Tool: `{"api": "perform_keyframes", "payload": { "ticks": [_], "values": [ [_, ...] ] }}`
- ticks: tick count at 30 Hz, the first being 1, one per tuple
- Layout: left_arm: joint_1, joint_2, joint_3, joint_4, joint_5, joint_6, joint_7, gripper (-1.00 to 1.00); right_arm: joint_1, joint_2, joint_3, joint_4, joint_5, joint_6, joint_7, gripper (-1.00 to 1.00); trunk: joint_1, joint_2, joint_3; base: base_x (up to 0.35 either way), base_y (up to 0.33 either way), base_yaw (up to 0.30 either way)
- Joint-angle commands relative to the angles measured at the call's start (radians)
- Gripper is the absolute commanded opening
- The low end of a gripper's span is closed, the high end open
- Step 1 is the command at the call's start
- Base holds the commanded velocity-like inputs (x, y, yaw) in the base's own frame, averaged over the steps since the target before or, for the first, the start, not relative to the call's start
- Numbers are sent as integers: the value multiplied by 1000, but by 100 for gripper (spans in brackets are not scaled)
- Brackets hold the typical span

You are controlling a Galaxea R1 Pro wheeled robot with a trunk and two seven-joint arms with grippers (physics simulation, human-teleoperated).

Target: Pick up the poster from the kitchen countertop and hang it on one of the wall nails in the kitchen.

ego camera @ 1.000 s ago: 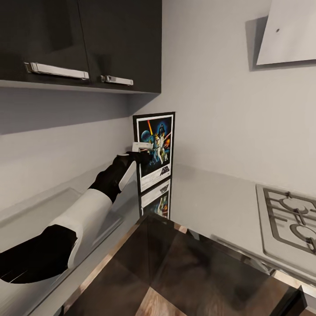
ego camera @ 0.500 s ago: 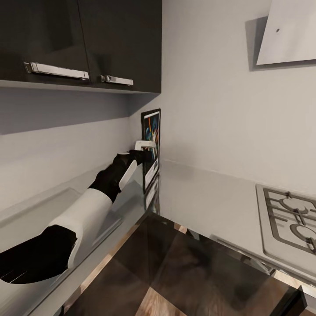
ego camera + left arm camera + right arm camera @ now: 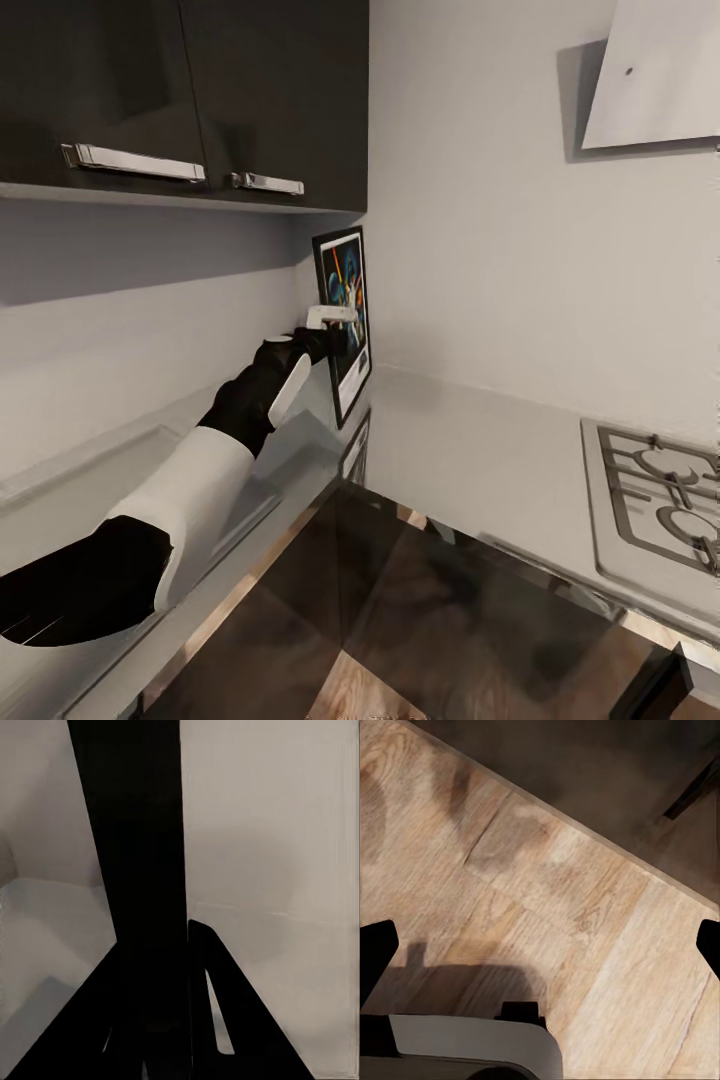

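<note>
The framed Star Wars poster [image 3: 350,285] hangs upright just above the pale grey kitchen countertop [image 3: 480,450], in the corner under the dark wall cupboards. It is turned nearly edge-on to me and leans a little. My left gripper [image 3: 337,330] is shut on the poster's near edge about halfway up. In the left wrist view the frame's edge [image 3: 139,855] runs as a black band between the dark fingers [image 3: 217,975]. The right gripper [image 3: 540,945] is open over the wooden floor, its fingertips [image 3: 375,949] wide apart.
The gas hob [image 3: 660,490] is set into the countertop at the right. Dark upper cupboards [image 3: 200,90] overhang the corner. A slanted pale panel [image 3: 660,80] at the upper right bears one small dark speck [image 3: 629,71]. A glossy dark surface [image 3: 430,600] lies near me.
The poster has turned from facing me to nearly edge-on, and has risen a little off the countertop in my left gripper. The left arm lifted slightly with it.
</note>
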Motion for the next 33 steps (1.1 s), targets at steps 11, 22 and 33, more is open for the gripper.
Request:
{"api": "perform_keyframes", "payload": {
  "ticks": [11,22,33],
  "values": [
    [-1,0,-2,-1,7,5,7,-100,1,-1,-2,-2,1,-3,0,100,0,-1,-1,-316,0,0],
    [-1,0,-2,-1,7,5,5,-100,1,-4,-2,-3,1,-3,0,100,0,-1,-1,-340,0,0],
    [-1,0,-27,-2,7,5,5,-100,1,-6,-4,-5,-1,-4,-1,100,0,-1,-1,-341,0,0]
  ]
}}
